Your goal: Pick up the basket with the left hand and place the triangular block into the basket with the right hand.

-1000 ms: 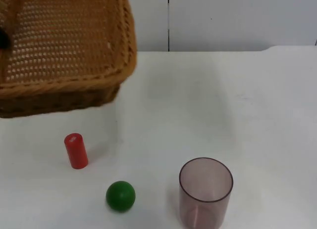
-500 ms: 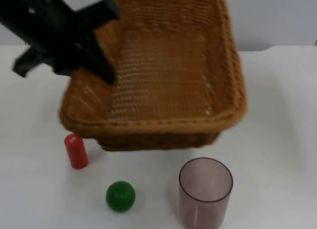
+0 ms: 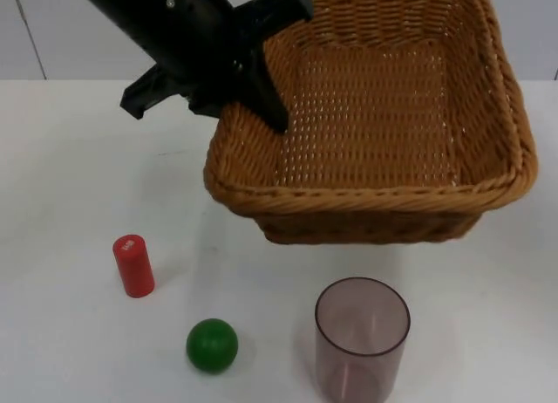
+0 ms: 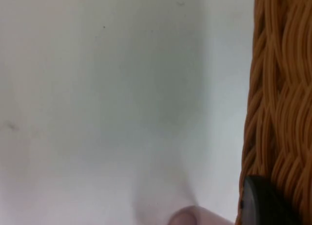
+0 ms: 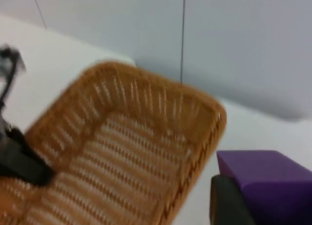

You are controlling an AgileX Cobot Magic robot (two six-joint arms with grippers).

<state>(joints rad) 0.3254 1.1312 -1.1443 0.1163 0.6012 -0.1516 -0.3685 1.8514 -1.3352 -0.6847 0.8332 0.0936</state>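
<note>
The left claw (image 3: 261,106) is closed on the left rim of the basket (image 3: 384,141) and holds it in the air above the white surface (image 3: 70,176). In the left wrist view one black fingertip (image 4: 265,203) presses against the woven wall of the basket (image 4: 280,103), with the surface (image 4: 97,88) below. The basket is tilted a little, and its inside is empty.

The right claw (image 5: 243,196) holds a purple block (image 5: 265,178) between its fingers, beside and above the far corner of the basket (image 5: 117,152). Whether this block is triangular cannot be told, because only one flat top and an edge of it can be seen.

In front of the basket, on the surface, stand a clear cup (image 3: 362,338), a green ball (image 3: 212,344) and a red cylinder (image 3: 133,265). The cup is near the front wall of the basket.

The grip is on one side only, so the basket could swing or slip when the block falls in. If the block is released too near the rim, it could hit the edge and drop outside. If the basket goes lower, it could knock over the cup.
</note>
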